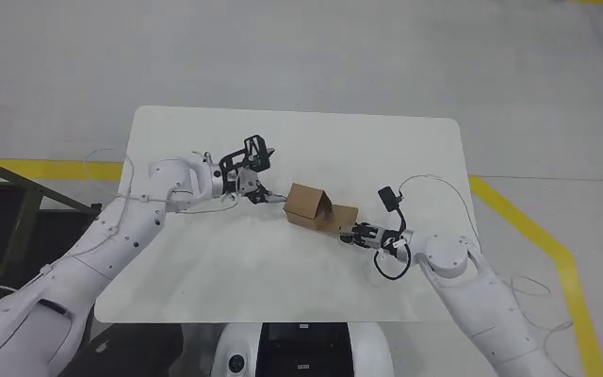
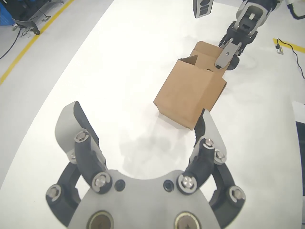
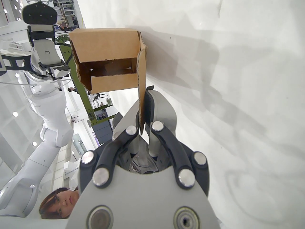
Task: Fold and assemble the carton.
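On the table (image 1: 283, 278), carton (image 1: 306, 201) opens toward right gripper (image 1: 347, 233).

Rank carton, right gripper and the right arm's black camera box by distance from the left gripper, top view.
From the left gripper:
1. carton, just beside it, mid-table.
2. right gripper, on the carton's far end.
3. black camera box, beyond, by the right wrist.

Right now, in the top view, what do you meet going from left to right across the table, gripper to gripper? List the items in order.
left gripper, open → carton → right gripper, shut on a carton flap
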Controlling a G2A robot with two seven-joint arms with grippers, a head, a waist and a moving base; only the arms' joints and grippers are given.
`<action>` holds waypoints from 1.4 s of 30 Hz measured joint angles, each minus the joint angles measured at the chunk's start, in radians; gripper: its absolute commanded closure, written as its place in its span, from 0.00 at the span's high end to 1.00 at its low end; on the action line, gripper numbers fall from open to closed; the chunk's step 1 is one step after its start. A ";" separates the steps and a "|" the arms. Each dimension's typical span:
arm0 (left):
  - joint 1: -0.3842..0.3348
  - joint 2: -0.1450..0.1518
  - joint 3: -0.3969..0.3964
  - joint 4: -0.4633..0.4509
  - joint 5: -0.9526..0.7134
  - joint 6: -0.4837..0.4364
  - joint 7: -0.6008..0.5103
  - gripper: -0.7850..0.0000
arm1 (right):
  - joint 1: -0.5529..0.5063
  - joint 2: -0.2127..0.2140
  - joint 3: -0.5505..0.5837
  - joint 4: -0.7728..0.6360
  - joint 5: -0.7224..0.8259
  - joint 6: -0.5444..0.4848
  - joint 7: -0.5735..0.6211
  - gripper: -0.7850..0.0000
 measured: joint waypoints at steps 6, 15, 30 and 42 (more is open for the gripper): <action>-0.033 -0.037 0.043 0.025 0.055 0.041 -0.025 1.00 | 0.003 0.000 0.002 -0.004 0.005 0.004 -0.003 0.00; -0.052 -0.076 0.079 0.066 0.138 0.090 -0.030 1.00 | 0.005 -0.002 -0.004 -0.029 -0.007 0.014 -0.015 0.00; 0.008 -0.042 -0.122 0.119 -0.059 -0.023 0.164 1.00 | -0.006 -0.001 0.026 -0.025 0.143 -0.091 0.075 0.00; 0.166 0.029 -0.369 0.050 -0.262 -0.202 0.182 1.00 | -0.022 0.007 0.074 -0.078 0.283 -0.207 0.184 0.00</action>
